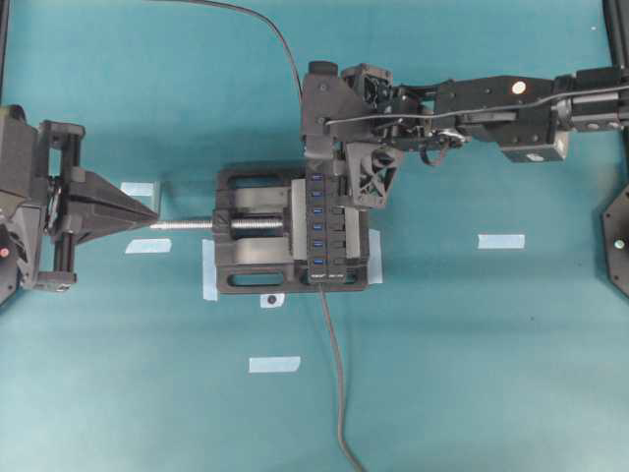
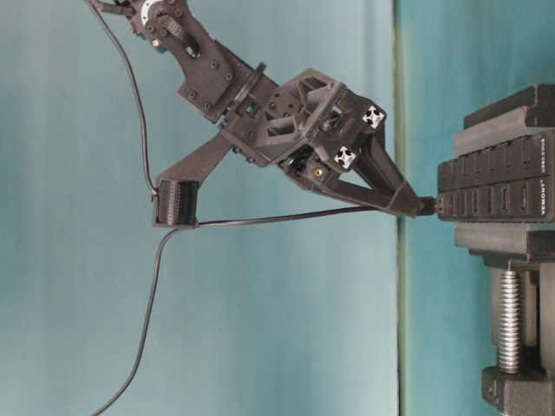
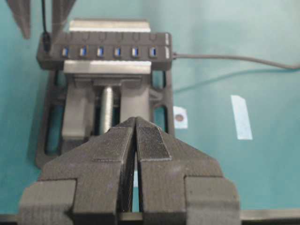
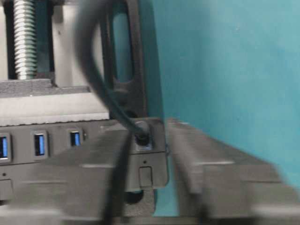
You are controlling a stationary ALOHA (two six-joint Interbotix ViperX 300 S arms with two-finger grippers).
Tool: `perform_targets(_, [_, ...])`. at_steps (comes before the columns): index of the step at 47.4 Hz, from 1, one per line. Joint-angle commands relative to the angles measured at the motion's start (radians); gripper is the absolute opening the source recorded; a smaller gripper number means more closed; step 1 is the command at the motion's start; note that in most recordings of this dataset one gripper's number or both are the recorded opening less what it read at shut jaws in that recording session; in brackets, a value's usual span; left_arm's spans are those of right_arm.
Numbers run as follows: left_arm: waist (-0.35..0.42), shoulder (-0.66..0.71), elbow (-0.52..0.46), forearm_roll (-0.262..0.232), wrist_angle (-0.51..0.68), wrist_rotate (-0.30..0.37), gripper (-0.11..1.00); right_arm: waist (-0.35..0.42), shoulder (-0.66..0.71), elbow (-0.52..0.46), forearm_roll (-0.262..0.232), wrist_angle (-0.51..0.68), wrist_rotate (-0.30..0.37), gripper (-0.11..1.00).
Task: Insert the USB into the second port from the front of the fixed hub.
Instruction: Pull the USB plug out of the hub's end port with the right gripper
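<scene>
The fixed hub (image 1: 319,231) is a narrow black strip with blue slots, clamped upright in a vise. The USB (image 2: 427,205) is a small black plug whose thin cable (image 2: 260,219) trails off toward the far left. The plug sits at the hub's (image 4: 42,140) end port, farthest from the hub's own cable. How deep it sits I cannot tell. My right gripper (image 2: 419,205) has its fingers closed in on the USB (image 4: 140,133), blurred in the wrist view. My left gripper (image 3: 136,119) is shut and empty, left of the vise screw (image 1: 197,225).
The black vise (image 1: 246,275) holds the hub (image 3: 108,50) mid-table. The hub's own cable (image 1: 334,374) runs toward the near edge. Pale tape strips (image 1: 501,241) (image 1: 274,364) lie on the teal surface around it.
</scene>
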Motion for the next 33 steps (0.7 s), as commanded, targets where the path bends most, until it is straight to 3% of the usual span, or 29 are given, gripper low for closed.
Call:
perform_targets(1, [0.000, -0.003, -0.012, 0.003, -0.005, -0.002, 0.00, 0.011, -0.015, -0.018, 0.003, -0.008, 0.011, 0.23])
perform_targets(10, [0.000, -0.018, -0.012, 0.002, -0.005, -0.002, 0.00, 0.017, -0.015, -0.018, 0.003, -0.006, 0.012, 0.08])
perform_targets(33, [-0.002, -0.023, -0.008, 0.003, -0.005, -0.002, 0.00, 0.018, -0.026, -0.023, 0.003, -0.002, 0.014, 0.08])
